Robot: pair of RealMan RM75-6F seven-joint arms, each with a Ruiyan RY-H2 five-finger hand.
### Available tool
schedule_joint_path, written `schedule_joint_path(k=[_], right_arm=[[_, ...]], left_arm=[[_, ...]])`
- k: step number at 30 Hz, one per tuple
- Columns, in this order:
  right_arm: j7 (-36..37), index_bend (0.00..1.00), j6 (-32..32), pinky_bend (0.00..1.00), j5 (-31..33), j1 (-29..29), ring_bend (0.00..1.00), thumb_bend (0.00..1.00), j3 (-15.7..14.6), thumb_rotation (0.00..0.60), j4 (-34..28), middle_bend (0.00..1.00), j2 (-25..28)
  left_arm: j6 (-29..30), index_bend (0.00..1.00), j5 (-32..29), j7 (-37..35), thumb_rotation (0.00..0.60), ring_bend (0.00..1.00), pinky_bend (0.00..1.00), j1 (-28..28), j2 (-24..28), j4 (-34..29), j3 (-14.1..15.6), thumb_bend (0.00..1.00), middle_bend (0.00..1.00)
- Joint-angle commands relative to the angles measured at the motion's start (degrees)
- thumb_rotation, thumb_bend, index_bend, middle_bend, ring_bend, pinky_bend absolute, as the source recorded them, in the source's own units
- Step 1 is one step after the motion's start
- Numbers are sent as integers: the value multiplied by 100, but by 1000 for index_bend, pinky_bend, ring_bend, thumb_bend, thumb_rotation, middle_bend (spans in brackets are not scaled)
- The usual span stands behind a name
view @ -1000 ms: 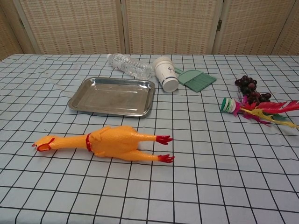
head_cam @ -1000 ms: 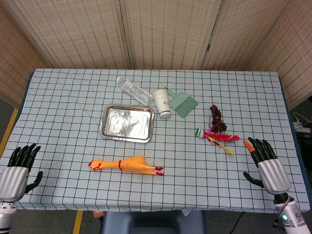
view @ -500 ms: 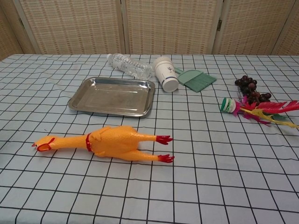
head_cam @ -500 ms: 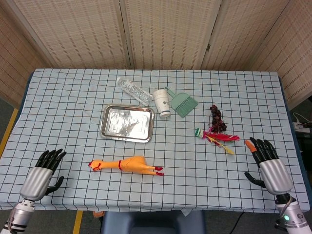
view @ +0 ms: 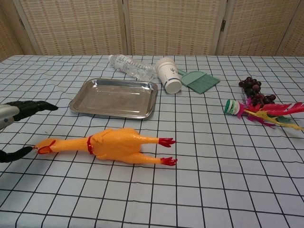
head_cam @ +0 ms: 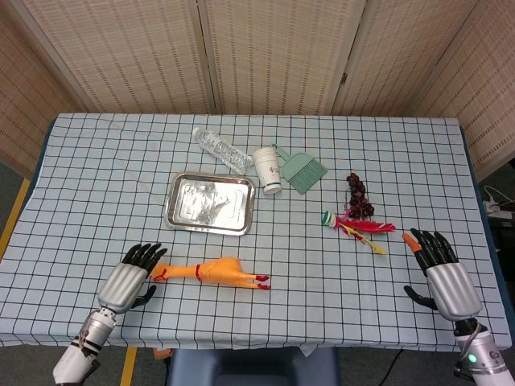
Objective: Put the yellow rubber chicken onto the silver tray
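Note:
The yellow rubber chicken [head_cam: 211, 272] [view: 110, 145] lies on its side near the table's front, head to the left, red feet to the right. Behind it sits the silver tray [head_cam: 175, 215] [view: 80, 105], with nothing in it. My left hand [head_cam: 129, 281] [view: 19, 110] hovers just left of the chicken's head, fingers spread, holding nothing; its thumb tip is close to the beak in the chest view. My right hand [head_cam: 443, 273] stays open at the front right, far from the chicken.
Behind the tray lie a clear plastic bottle [head_cam: 220, 148], a tipped white paper cup [head_cam: 268, 169] and a green hand brush [head_cam: 302, 172]. At the right are dark grapes [head_cam: 356, 196] and a feathered shuttlecock [head_cam: 358, 225]. A small orange item [head_cam: 411, 240] sits by my right hand.
My left hand has moved right across the table's front edge, from the far left corner to just beside the chicken's head. The right hand and all objects stay put.

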Motion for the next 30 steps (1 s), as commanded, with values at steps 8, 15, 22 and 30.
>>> schedule_joint_path(k=[8,15,22,30], right_arm=[[87,0,51,0,23,-23,0,142,12,600,-26,0,74],[67,0,-57,0,71,9,0,142,5,600,-11,0,55],[56,0,-77,0,84,9,0,142,-4,600,-42,0,74],[52,0,-114,0,86,13,0,143,-27,600,-69,0,107]], left_arm=[[-593,58,-826,621,600,0,77,-460,-506,307,-154,417,0],[-693,115,-1007,710,600,0,84,-630,-772,501,-121,415,0],[-590,320,-990,693,600,0,94,-743,-1138,846,-114,413,0],[-311,505,-859,576,600,4,111,-798,-1468,1228,-145,418,30]])
